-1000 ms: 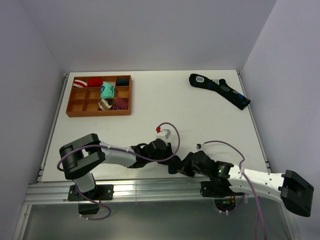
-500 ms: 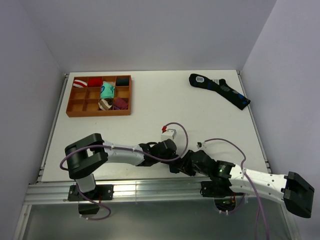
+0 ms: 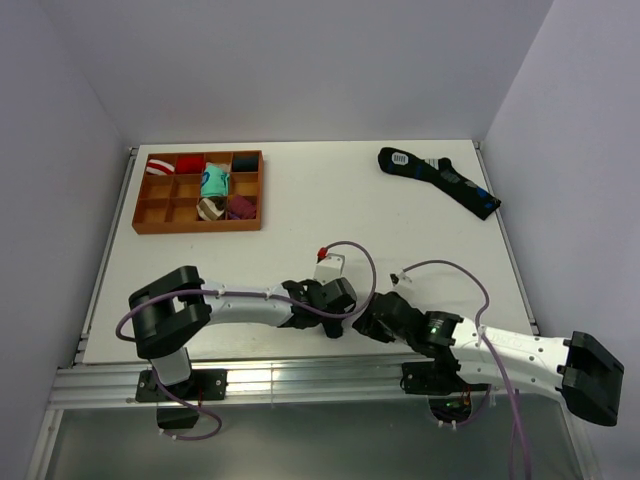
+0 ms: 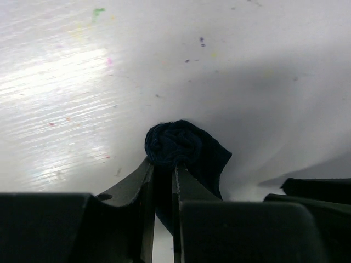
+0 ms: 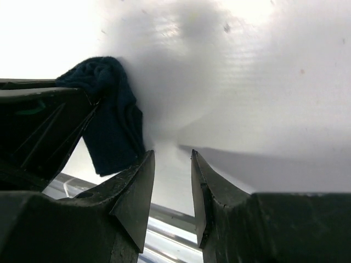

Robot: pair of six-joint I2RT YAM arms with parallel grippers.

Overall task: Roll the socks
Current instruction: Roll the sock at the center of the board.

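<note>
Left hand [image 4: 163,169]: clamped on the socks [image 4: 174,143] — lower centre of frame.
Right hand [image 5: 172,160]: stood parted, empty — over the desk [image 5: 263,82].

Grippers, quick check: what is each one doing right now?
Left gripper: closed, pinching the rolled dark socks.
Right gripper: open, nothing between its fingers; the socks lie just beside it.
</note>
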